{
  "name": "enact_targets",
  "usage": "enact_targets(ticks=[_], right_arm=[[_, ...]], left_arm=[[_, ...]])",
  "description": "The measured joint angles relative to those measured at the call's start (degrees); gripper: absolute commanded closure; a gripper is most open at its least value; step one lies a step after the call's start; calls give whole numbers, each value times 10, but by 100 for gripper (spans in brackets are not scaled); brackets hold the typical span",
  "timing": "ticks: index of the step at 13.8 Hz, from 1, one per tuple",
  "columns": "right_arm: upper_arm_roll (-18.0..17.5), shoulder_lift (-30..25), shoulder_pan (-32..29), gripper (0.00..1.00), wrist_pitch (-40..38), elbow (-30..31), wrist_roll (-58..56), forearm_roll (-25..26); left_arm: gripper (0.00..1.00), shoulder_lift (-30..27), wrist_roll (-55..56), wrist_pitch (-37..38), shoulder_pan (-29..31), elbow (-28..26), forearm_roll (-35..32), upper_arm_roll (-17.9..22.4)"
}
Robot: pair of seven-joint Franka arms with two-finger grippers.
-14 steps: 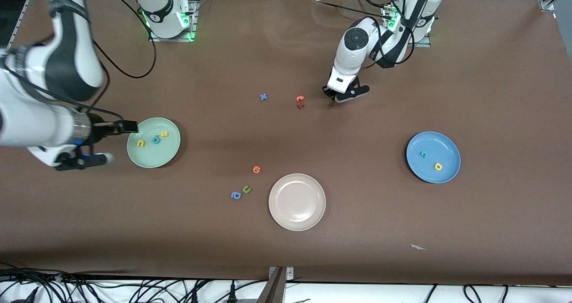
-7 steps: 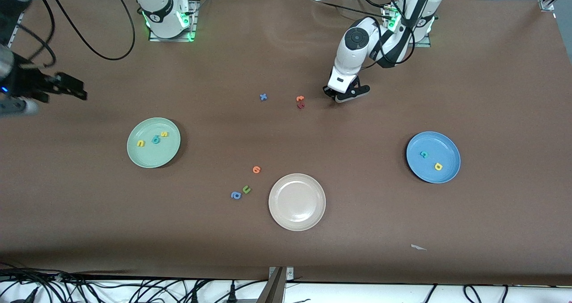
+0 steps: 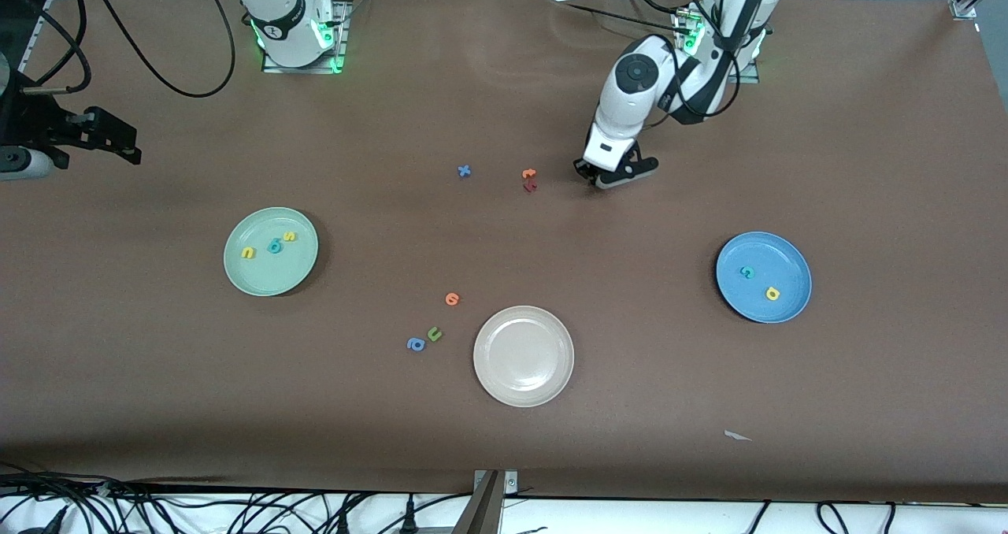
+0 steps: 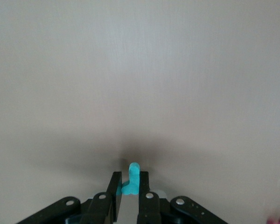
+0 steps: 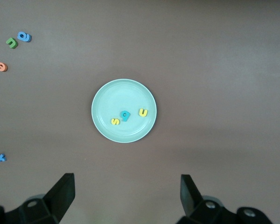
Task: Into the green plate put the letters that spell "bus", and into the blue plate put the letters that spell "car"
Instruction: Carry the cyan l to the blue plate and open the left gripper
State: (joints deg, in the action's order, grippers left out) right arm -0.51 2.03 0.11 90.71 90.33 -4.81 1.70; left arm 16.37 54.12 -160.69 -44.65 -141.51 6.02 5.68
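Note:
My left gripper (image 3: 600, 178) is shut on the teal "r" (image 4: 133, 171), low over the table beside the orange "t" (image 3: 528, 174); in the left wrist view the left gripper (image 4: 129, 175) pinches the letter upright. The green plate (image 3: 268, 278) holds the yellow "u" (image 3: 248, 253), teal "b" (image 3: 274, 246) and yellow "s" (image 3: 290, 236). In the blue plate (image 3: 787, 265) lie the teal "c" (image 3: 746, 272) and yellow "a" (image 3: 772, 293). The right gripper (image 3: 118, 136) hangs open and empty at the right arm's end of the table; the right wrist view has the right gripper (image 5: 126, 181) high over the green plate (image 5: 102, 98).
A beige plate (image 3: 524, 355) sits near the front camera. Beside it lie an orange round letter (image 3: 452, 298), a green "u" (image 3: 434, 334) and a blue "a" (image 3: 416, 344). A blue "x" (image 3: 465, 171) and a red letter (image 3: 530, 187) lie near the orange "t".
The right arm has drawn back from the green plate toward its end of the table, gripper open. The left gripper has closed on the teal "r" and shifted slightly.

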Motion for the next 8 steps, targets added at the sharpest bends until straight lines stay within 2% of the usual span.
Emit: enact_targets(ticks=[3, 6, 8], right_arm=[[1, 4, -1, 0, 1, 0, 0, 0], [1, 7, -2, 0, 2, 0, 0, 0], [1, 8, -2, 0, 2, 0, 0, 0]], left_arm=[[96, -17, -102, 95, 27, 48, 0, 56], [96, -29, -237, 246, 93, 142, 0, 94], [96, -29, -355, 316, 142, 208, 0, 128]])
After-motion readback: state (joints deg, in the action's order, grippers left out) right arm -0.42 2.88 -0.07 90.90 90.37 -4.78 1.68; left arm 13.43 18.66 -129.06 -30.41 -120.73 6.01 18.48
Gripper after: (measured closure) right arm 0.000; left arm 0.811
